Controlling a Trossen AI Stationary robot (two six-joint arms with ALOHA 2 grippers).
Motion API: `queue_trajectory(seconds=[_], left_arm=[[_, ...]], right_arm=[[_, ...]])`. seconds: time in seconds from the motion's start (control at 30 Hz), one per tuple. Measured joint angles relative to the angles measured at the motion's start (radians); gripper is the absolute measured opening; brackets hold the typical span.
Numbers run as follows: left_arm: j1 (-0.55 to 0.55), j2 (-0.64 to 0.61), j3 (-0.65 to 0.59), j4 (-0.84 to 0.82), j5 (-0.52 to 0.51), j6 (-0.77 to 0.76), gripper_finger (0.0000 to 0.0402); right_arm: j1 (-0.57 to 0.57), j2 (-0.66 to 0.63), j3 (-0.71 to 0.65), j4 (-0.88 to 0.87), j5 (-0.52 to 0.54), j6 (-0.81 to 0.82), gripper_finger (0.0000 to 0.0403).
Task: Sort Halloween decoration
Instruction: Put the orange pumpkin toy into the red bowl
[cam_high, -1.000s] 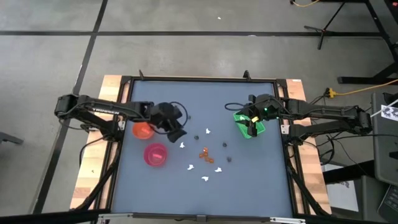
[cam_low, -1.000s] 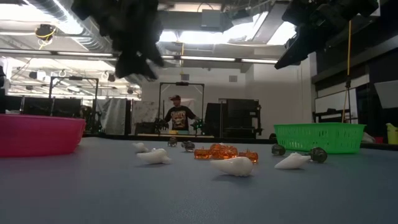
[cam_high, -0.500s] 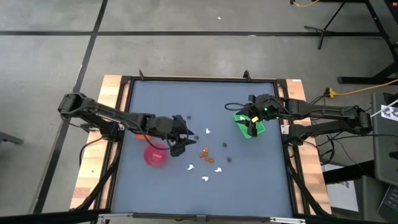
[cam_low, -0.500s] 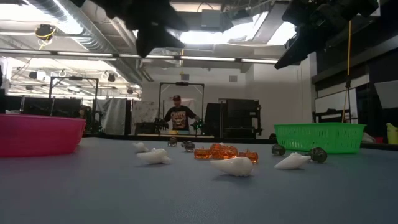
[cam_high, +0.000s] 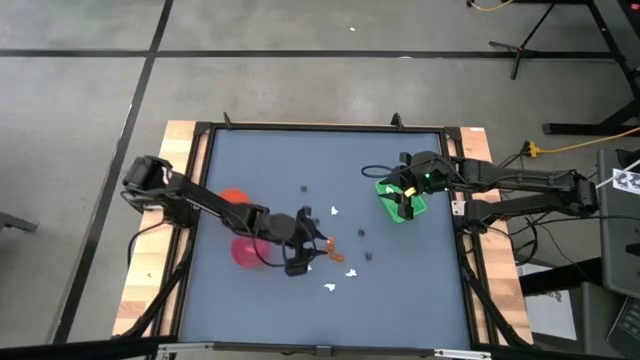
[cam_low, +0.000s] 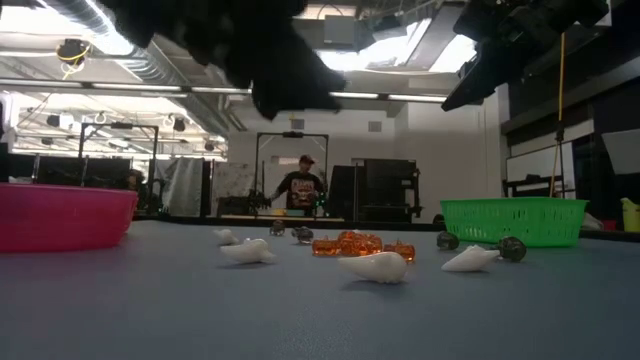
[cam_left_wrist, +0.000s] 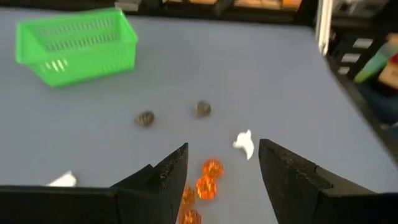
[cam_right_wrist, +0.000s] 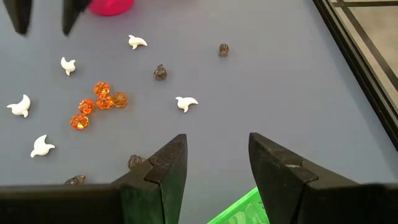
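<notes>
- Several tiny Halloween pieces lie loose mid-table: orange pumpkins (cam_right_wrist: 99, 99) clustered together, white ghosts (cam_right_wrist: 186, 102) scattered around them, dark roundish pieces (cam_right_wrist: 160, 72) nearer the green basket (cam_high: 403, 200).
- Left gripper (cam_left_wrist: 222, 171) hangs just above the orange cluster, fingers apart and empty; judging by that, a pumpkin pick is in hand.
- Next it must drop straight, straddle one pumpkin without nudging its touching neighbours, close, then carry toward the pink bowl (cam_high: 245, 251) or orange bowl (cam_high: 233, 199).
- Right gripper (cam_right_wrist: 214, 158) waits over the basket, fingers apart, holding nothing.

Two dark, matte, six-joint arms: left arm (cam_high: 200, 203) at centre left of the high view, right arm (cam_high: 520, 183) at centre right. Each ends in two black, wedge-shaped fingers (cam_right_wrist: 163, 169). A green light glows on the right wrist, beside a looping black cable.
</notes>
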Motion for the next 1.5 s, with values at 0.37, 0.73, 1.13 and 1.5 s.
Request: queue_trajectory(seconds=[0.37, 0.73, 1.13, 1.5], left_arm=[[0.001, 0.17, 0.0, 0.029, -0.04, 0.0, 0.0181], [0.001, 0.241, 0.0, 0.027, -0.083, 0.0, 0.0181], [0.0, 0.287, 0.002, 0.041, -0.078, 0.0, 0.0181], [0.0, 0.287, 0.002, 0.038, -0.074, 0.0, 0.014]], right_arm=[[0.0, 0.0, 0.0, 0.0, 0.0, 0.0, 0.0172], [0.0, 0.0, 0.0, 0.0, 0.0, 0.0, 0.0172], [0.0, 0.0, 0.0, 0.0, 0.0, 0.0, 0.0172], [0.0, 0.0, 0.0, 0.0, 0.0, 0.0, 0.0172]])
